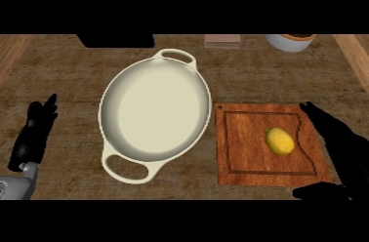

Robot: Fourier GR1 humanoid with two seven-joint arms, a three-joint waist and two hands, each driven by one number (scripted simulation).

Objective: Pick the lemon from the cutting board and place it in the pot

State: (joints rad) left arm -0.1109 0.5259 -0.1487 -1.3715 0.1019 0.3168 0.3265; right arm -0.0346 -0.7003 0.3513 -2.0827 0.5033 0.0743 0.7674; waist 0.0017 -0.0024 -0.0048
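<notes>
A smooth, egg-shaped yellow lemon [279, 141] lies on the cutting board [241, 138], a reddish wooden rectangle with a groove running inside its border, set toward the desk's right edge. Just left of the board sits the pot [119, 129], a glossy cream oval with a loop handle at each end and a shallow pale interior; nothing is in it. The desk [72, 80] is dark, streaky wood grain, with paler wood strips at its far corners. Along the far edge stand a black block [115, 40], a small pinkish-brown box [222, 41] and a white round vessel [290, 42] with an orange rim.

The right hand [338, 138] hangs over the board's right side, fingers [317, 114] straight and spread from the thumb, holding nothing. The left hand [36, 131] rests near the left edge, fingers straight.
</notes>
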